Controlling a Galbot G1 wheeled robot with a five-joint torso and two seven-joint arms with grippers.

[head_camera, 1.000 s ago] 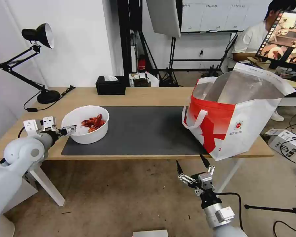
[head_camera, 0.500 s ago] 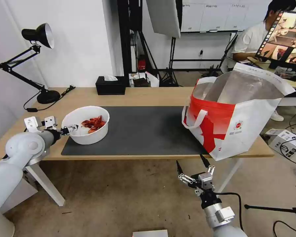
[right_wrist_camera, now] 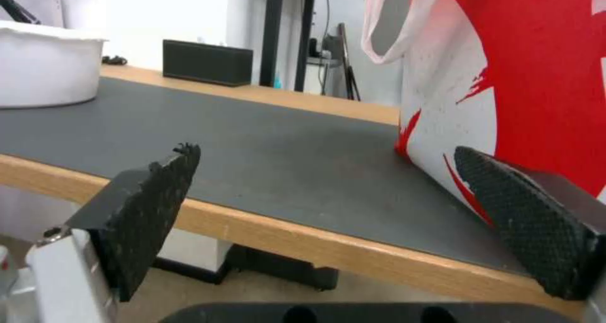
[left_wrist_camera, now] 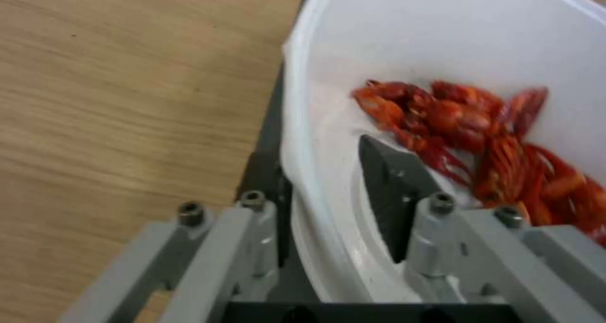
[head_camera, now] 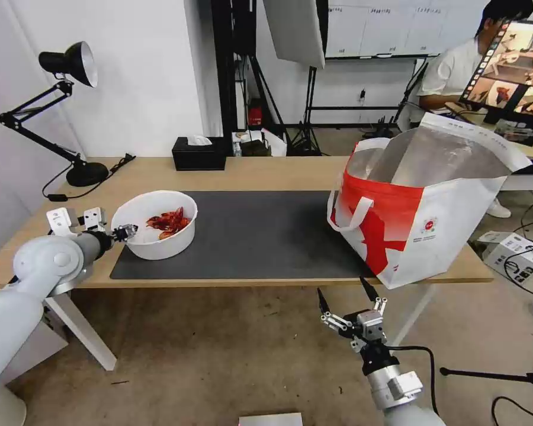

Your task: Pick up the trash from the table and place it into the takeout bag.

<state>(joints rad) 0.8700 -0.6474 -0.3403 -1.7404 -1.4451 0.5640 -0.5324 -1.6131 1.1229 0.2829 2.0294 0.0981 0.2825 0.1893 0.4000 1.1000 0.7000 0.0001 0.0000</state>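
White bowl (head_camera: 154,223) at our table's (head_camera: 266,168) left end has our left gripper (head_camera: 126,231) closing on its rim; our right gripper (head_camera: 342,293) hangs spread below the front edge.

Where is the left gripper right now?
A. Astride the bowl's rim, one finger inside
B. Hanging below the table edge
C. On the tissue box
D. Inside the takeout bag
A: the left gripper straddles the rim of the white bowl, one finger inside near the crayfish shells and the other outside the wall.
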